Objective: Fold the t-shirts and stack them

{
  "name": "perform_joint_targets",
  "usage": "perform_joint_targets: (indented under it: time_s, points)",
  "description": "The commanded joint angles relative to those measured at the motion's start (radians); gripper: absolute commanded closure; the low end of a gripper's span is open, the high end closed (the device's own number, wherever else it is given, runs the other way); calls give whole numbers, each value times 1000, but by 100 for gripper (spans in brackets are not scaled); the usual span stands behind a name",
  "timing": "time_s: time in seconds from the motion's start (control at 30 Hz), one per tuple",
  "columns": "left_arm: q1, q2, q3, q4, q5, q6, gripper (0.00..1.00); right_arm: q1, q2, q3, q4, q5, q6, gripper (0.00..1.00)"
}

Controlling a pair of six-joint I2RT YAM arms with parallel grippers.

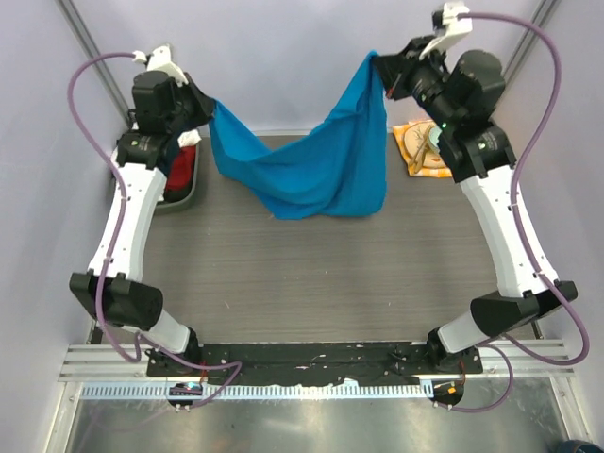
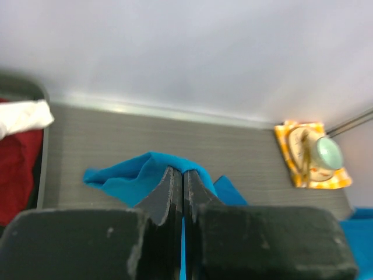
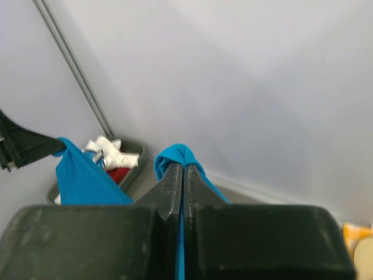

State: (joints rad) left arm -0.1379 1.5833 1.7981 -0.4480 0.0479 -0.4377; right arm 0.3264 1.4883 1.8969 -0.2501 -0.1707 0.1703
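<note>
Left gripper (image 1: 211, 107) and right gripper (image 1: 381, 68) clamp the plain bright blue cloth t-shirt (image 1: 316, 175) sagging between them; best drawn apart evenly before lowering.

Bright blue over dark grey, with red, white and orange at the edges.

The blue t-shirt (image 1: 321, 165) is one plain, bright shade with no print. The table (image 1: 283, 274) is dark grey with fine stripes, and the walls are pale lilac-grey. The grey-green bin (image 1: 179, 204) shows a red t-shirt (image 2: 17, 169) and a white cloth (image 2: 23, 115). The napkin (image 2: 285, 137) is orange-and-white checked under a pale mint cup (image 2: 326, 153). The arms (image 1: 127, 222) are white with black joints, their cables (image 1: 85, 123) purple.
</note>
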Motion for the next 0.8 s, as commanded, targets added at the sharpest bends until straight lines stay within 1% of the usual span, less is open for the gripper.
perform_joint_targets:
  time_s: [0.0, 0.07, 0.2, 0.37, 0.43, 0.57, 0.63, 0.77]
  points:
    - [-17, -199, 113, 35, 56, 16, 100, 6, -14, 249, 26, -36, -9, 99]
    - [-19, -258, 148, 23, 82, 19, 100, 11, -42, 287, 47, -67, -8, 99]
    - [-19, -342, 182, 25, 112, 25, 100, 11, -124, 275, 121, -119, 12, 99]
    - [-19, -382, 240, 3, 145, 13, 100, 11, -201, 280, 141, -125, 29, 99]
    - [-19, -376, 251, 0, 144, 11, 100, 11, -203, 295, 137, -107, 25, 99]
    - [-19, -333, 290, -6, 139, 5, 100, 11, -140, 425, 62, -84, 0, 99]
    - [-19, -313, 299, 2, 138, 4, 100, 11, -123, 441, 51, -61, -12, 99]
    - [-19, -220, 349, -1, 138, 7, 100, 11, -51, 450, 45, 6, -60, 99]
